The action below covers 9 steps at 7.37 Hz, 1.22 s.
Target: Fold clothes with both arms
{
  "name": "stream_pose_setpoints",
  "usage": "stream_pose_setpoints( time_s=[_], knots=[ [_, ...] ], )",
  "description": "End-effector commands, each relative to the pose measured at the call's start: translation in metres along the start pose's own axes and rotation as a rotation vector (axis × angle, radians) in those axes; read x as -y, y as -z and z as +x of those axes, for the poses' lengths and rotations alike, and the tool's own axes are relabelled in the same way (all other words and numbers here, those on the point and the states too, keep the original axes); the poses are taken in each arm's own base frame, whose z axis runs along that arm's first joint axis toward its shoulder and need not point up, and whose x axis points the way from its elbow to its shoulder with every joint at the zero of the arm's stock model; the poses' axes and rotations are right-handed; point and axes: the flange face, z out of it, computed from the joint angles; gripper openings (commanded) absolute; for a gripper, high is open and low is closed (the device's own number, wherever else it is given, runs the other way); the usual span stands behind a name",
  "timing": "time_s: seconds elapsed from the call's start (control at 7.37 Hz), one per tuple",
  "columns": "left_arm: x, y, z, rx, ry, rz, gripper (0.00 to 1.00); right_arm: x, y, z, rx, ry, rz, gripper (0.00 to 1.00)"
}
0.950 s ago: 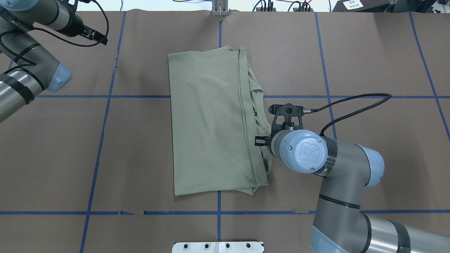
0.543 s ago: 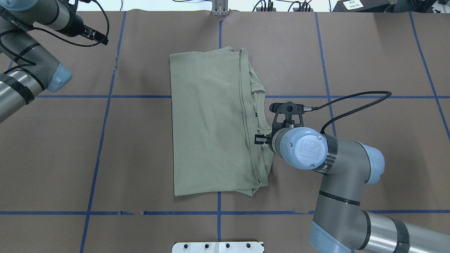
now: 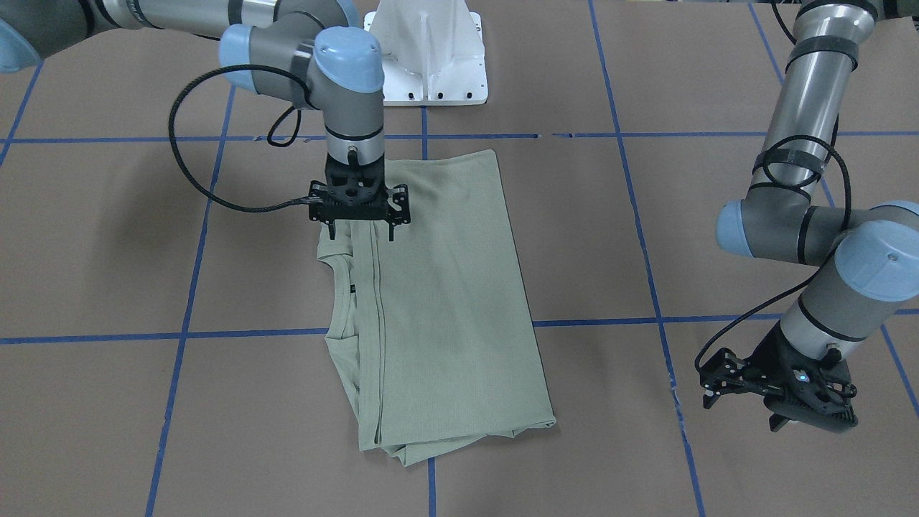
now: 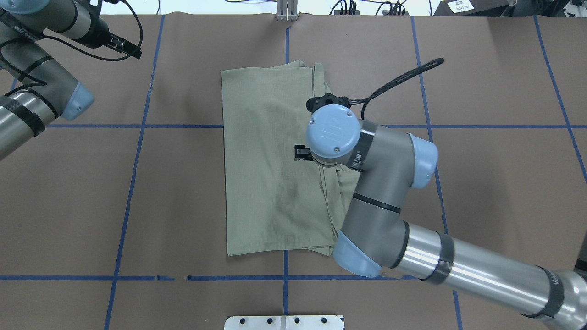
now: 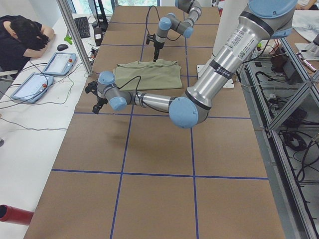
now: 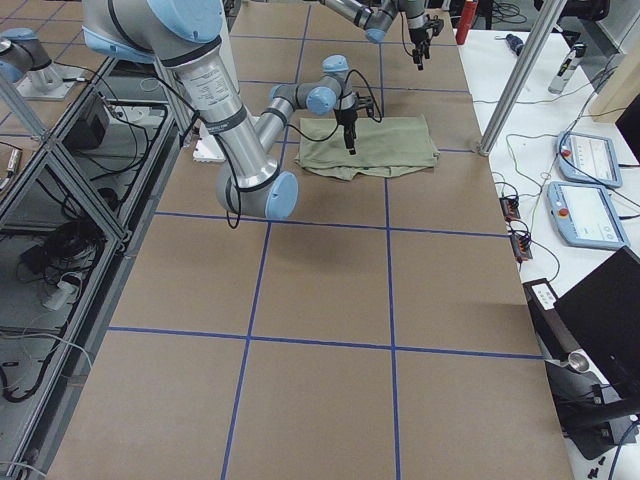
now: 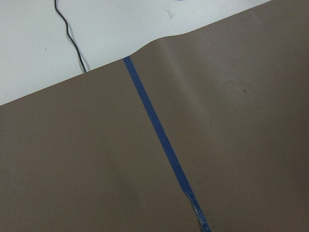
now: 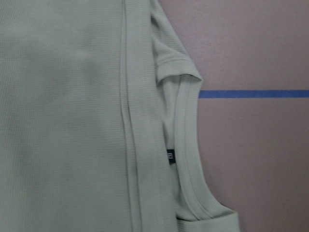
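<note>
The sage-green shirt (image 3: pixel 445 287) lies folded into a long rectangle mid-table, also in the overhead view (image 4: pixel 266 160). Its round collar and black neck label (image 8: pixel 169 155) show at the edge on the robot's right. My right gripper (image 3: pixel 361 233) hangs open and empty just above the shirt's collar-side edge, near the middle of its length. One of its fingers (image 4: pixel 300 153) peeks out from under the wrist. My left gripper (image 3: pixel 743 409) is open and empty, far off the shirt over bare table at the robot's far left (image 4: pixel 126 48).
The white base pedestal (image 3: pixel 431 50) stands at the robot's side of the table. Blue tape lines (image 4: pixel 284 275) grid the brown table cover. Tablets (image 5: pixel 60 62) and a seated person (image 5: pixel 22 37) are at the operators' desk beyond the far edge.
My right arm has lifted and swung from the shirt's right edge to hang over the collar-side fold, its cable swinging with it. The shirt and left arm have stayed put.
</note>
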Motion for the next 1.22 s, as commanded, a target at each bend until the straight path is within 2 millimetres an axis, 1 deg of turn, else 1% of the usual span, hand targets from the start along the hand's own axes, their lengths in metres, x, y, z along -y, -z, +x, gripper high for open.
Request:
stream_pose_setpoints(
  time_s=[0.0, 0.27, 0.41, 0.54, 0.68, 0.95, 1.09],
  knots=[
    [-0.001, 0.0, 0.001, -0.015, 0.0, -0.008, 1.0, 0.001, -0.032, -0.012, -0.121, 0.121, -0.078, 1.0],
    [-0.001, 0.0, 0.002, -0.016, 0.0, -0.009, 1.0, -0.005, -0.041, -0.004, -0.16, 0.134, -0.098, 1.0],
    [-0.001, 0.0, 0.002, -0.016, 0.0, -0.009, 1.0, -0.017, -0.046, -0.007, -0.175, 0.147, -0.116, 1.0],
    [-0.002, 0.0, 0.001, -0.016, 0.0, -0.01, 1.0, -0.023, -0.047, -0.01, -0.175, 0.154, -0.12, 1.0],
    [-0.002, 0.0, 0.001, -0.016, 0.0, -0.01, 1.0, -0.03, -0.053, -0.008, -0.184, 0.162, -0.126, 1.0],
    [-0.002, 0.0, 0.001, -0.016, 0.0, -0.01, 1.0, -0.034, -0.064, 0.005, -0.206, 0.184, -0.141, 1.0],
    [-0.002, 0.0, 0.001, -0.016, 0.0, -0.009, 1.0, -0.036, -0.065, 0.011, -0.238, 0.228, -0.158, 1.0]
  ],
)
